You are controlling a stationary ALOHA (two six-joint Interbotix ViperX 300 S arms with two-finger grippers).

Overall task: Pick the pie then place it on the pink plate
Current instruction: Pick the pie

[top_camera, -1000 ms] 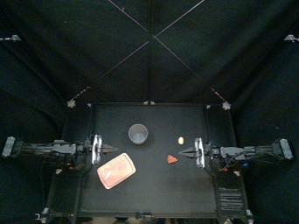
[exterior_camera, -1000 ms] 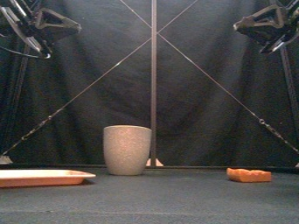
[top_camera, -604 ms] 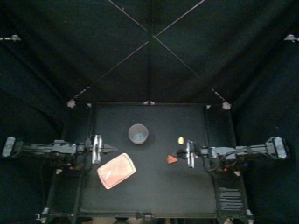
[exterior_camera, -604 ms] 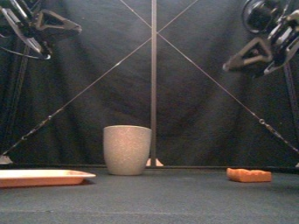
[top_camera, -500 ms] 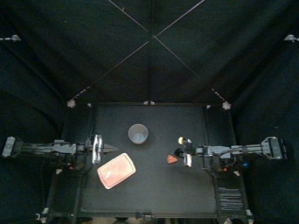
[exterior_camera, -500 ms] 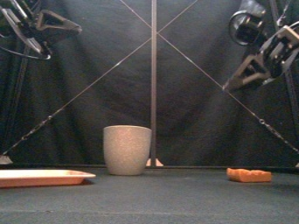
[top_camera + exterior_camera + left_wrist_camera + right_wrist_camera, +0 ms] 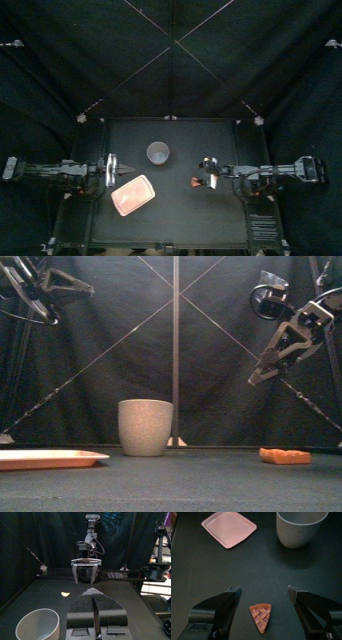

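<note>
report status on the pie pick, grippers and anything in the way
Right gripper open, high over the pie; left gripper shut, resting at left. Pie not yet gripped. Grey cup stands clear of the pink plate.

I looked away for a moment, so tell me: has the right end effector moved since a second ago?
Yes. The right end effector has swung down and inward toward the grey cup, and is now above the pie.
</note>
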